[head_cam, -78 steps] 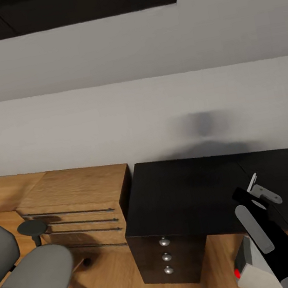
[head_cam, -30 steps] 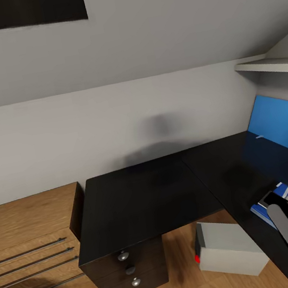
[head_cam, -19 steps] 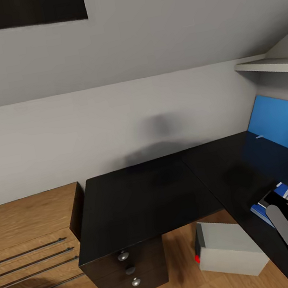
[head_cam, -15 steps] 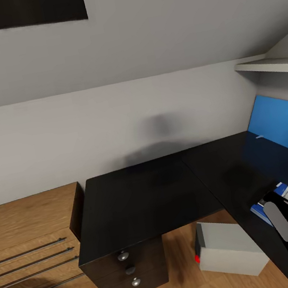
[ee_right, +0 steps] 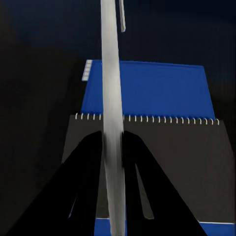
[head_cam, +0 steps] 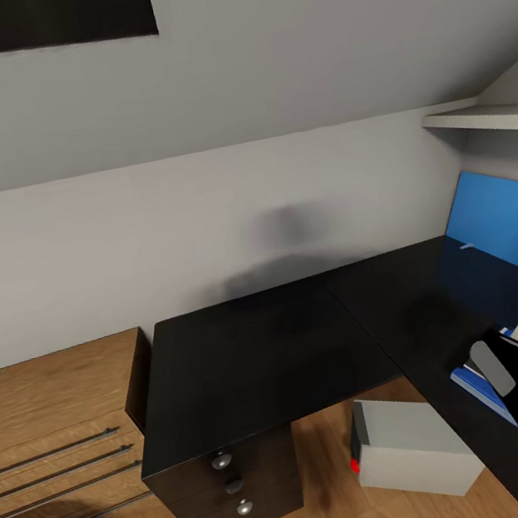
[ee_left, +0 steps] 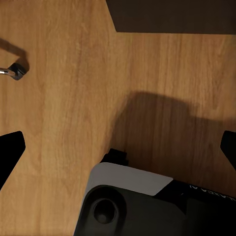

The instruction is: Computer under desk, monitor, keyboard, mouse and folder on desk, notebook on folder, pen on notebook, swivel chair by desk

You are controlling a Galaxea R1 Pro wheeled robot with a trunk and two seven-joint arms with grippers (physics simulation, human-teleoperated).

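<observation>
Two right claw (ee_right: 112, 147) fingers pinch the pen (ee_right: 111, 98) above the notebook (ee_right: 167, 152).

Home study corner in a simulated room under a sloped ceiling. An L-shaped table (head_cam: 258, 352) with a glossy black top stands against a plain pale wall (head_cam: 201, 218), carried at one end by a dark drawer pedestal (head_cam: 236, 488) with three round metal knobs. A bright blue back panel (head_cam: 508, 223) rises behind the table's far wing, below a white wall shelf (head_cam: 480, 116). A silver-grey computer tower (head_cam: 411, 445) with a small red light stands on the floor under the table. Beside the table is low light-wood shelving (head_cam: 60, 430) with drawers. Warm wood-plank flooring (ee_left: 73, 123) runs throughout.
</observation>
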